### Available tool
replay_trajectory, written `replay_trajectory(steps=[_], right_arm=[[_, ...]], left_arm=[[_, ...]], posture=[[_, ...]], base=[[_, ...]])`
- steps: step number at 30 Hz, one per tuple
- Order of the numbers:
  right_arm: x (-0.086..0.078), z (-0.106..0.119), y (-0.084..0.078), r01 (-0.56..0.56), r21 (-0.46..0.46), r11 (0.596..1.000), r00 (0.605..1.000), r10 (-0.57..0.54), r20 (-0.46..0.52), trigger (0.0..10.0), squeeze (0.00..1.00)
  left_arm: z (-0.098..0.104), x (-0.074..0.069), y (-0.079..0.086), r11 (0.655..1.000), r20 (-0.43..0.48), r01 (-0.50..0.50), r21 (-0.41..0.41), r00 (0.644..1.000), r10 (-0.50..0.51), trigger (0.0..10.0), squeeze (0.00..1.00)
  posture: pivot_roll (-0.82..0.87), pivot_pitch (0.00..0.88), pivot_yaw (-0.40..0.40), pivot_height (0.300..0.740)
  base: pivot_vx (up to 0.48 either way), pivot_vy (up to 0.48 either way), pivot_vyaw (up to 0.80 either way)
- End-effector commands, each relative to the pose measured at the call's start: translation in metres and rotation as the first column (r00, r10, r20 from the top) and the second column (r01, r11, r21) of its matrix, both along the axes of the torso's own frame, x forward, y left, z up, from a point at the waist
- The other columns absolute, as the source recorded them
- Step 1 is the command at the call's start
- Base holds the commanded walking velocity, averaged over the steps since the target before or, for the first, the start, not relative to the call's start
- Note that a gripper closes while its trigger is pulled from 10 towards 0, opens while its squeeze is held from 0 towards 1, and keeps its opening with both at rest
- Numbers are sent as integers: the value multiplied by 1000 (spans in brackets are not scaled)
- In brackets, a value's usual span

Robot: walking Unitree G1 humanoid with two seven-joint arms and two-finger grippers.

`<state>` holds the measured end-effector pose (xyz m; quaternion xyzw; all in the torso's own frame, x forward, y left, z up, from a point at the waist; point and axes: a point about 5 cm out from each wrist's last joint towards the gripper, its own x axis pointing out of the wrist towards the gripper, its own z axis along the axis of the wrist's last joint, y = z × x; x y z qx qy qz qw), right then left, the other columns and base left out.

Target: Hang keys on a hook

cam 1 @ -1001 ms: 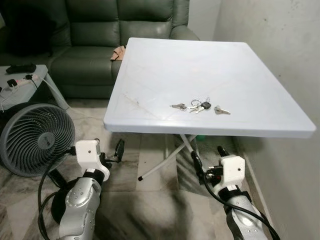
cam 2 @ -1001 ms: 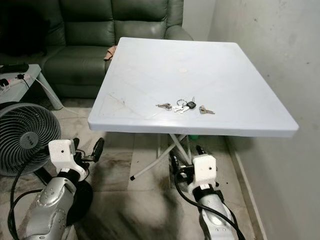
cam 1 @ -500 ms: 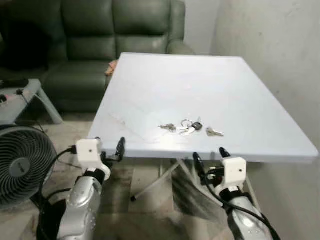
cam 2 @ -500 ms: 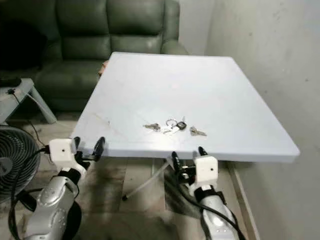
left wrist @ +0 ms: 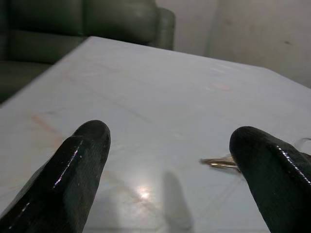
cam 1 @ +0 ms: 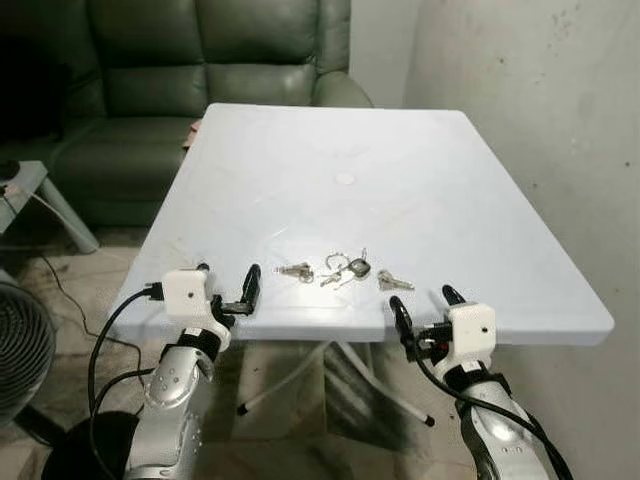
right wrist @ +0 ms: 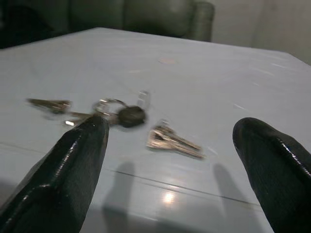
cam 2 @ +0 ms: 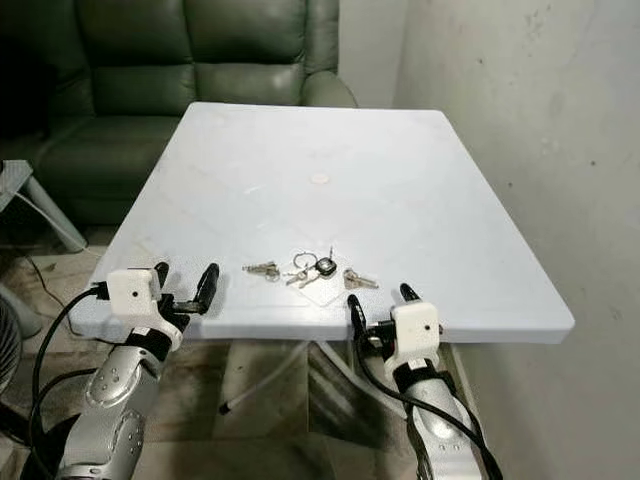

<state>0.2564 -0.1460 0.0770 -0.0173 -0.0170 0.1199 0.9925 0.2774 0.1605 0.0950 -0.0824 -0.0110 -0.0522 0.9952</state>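
A bunch of keys (cam 1: 340,273) on a ring lies spread near the front edge of the white table (cam 1: 330,160); the right wrist view has the keys (right wrist: 121,115) just beyond the fingers. My right gripper (cam 1: 424,310) hovers at the table's front edge, just in front of the keys, open and empty. My left gripper (cam 1: 228,287) is open at the front left edge, to the left of the keys, holding nothing. In the left wrist view one key (left wrist: 219,163) peeks out beside a finger. I see no hook.
A dark green sofa (cam 1: 180,90) stands behind the table. A bare wall (cam 1: 540,120) runs close along the table's right side. Part of a floor fan (cam 1: 20,350) and a grey side table (cam 1: 25,185) are at the left.
The camera has moved closer to the table. Both grippers have come forward to the table's front edge. The keys lie as before.
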Motion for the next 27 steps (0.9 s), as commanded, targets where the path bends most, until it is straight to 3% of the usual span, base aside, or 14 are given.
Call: replay_trajectory(steps=[1, 7, 11, 16, 27], right_arm=[[6, -1, -1, 5, 9, 1000, 999, -5, -34, 10000, 0], [17, 3, -6, 19, 25, 1000, 998, -18, -53, 10000, 0], [32, 10, -11, 11, -35, 999, 999, -12, -49, 10000, 0], [42, 15, -14, 3, -38, 999, 998, -6, -59, 10000, 0], [69, 26, -7, -47, -65, 997, 995, 41, -94, 10000, 0]], left_arm=[[2, 1, 2, 1000, 3, -8, 0, 1000, 8, 10000, 0], [2, 1, -1, 1000, 8, 7, -3, 1000, -7, 10000, 0], [2, 0, -5, 999, 14, 36, 4, 999, -36, 10000, 0], [2, -2, -9, 999, 16, 52, 8, 999, -52, 10000, 0], [1, -18, -32, 981, 22, 184, 56, 982, -186, 10000, 0]], posture=[[-22, 0, -2, 732], [-23, 0, -6, 732], [-23, 0, -11, 732], [-20, 0, -15, 732], [2, 25, -32, 732]], base=[[0, 0, 0], [0, 0, 0], [0, 0, 0], [0, 0, 0], [0, 0, 0]])
